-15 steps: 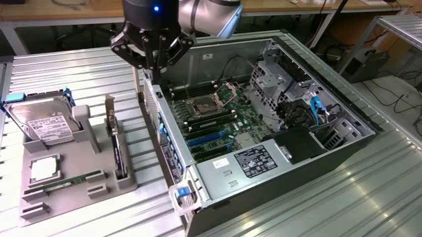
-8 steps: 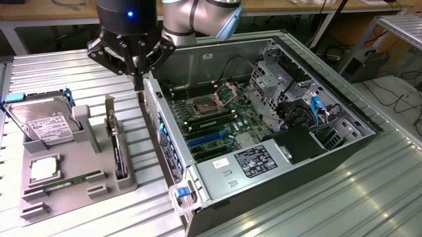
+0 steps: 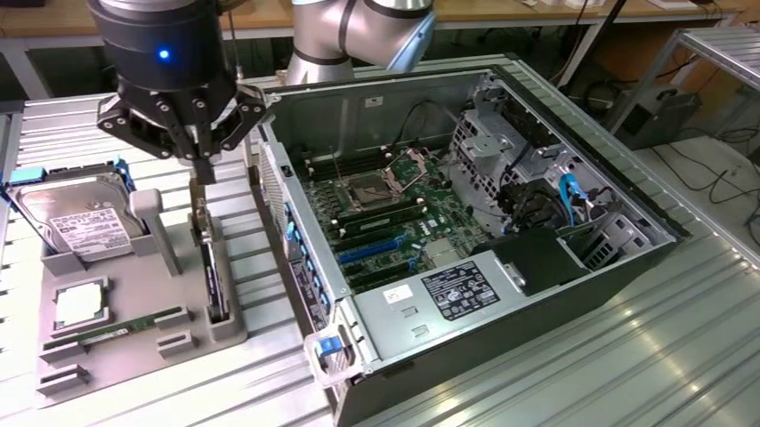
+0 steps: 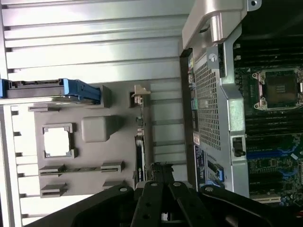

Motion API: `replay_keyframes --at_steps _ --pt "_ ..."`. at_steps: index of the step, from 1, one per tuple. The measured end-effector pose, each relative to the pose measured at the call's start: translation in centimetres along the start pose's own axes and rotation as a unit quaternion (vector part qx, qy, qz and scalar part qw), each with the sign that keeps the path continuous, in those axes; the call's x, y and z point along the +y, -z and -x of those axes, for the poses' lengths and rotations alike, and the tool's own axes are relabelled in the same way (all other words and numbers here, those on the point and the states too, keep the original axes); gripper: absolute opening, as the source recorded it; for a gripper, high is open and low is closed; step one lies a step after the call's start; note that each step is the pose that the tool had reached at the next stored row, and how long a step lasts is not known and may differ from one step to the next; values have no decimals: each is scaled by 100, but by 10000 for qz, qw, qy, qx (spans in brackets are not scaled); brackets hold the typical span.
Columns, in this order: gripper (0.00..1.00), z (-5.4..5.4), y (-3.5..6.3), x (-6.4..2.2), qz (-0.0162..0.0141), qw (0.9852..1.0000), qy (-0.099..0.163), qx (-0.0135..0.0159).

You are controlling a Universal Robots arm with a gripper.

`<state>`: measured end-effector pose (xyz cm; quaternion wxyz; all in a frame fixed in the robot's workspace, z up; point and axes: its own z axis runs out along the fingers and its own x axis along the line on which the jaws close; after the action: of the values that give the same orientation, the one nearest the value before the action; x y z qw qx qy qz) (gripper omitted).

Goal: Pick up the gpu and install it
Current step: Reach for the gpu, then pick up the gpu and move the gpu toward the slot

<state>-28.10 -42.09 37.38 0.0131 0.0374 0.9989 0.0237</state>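
Single arm with its gripper (image 3: 205, 178) poised over a grey parts tray (image 3: 226, 334). The jaws are drawn together at their tips with nothing between them. Directly beneath the jaws, close to but apart from the tips, the gpu (image 3: 214, 276) stands on edge in a long slot of the tray. It shows as a thin dark card with a silver metal bracket at the end nearest the jaws, and its body runs away from them along the slot. In the wrist view the same gpu (image 4: 138, 151) appears as a narrow dark strip just beyond the gripper (image 4: 158, 166). To the exterior view's left of the jaws, the hard drive (image 3: 77, 222) leans in a blue-edged holder. Its white label carries a barcode and print too small to read. Farther from the jaws lie a square processor (image 3: 81, 304) and a green memory stick (image 3: 119, 331), each in its own recess. To the exterior view's right of the jaws stands the open computer case (image 3: 392, 98), with the motherboard (image 3: 392, 213) exposed. The power supply label (image 3: 454, 289) is black and white, and its text is illegible. A blue light (image 3: 163, 55) glows on the wrist above the jaws.
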Motion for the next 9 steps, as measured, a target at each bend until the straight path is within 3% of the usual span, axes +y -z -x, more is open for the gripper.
replay_keyframes --at_steps 9 --pt "11 -7 -1 -3 0 10000 0 0"
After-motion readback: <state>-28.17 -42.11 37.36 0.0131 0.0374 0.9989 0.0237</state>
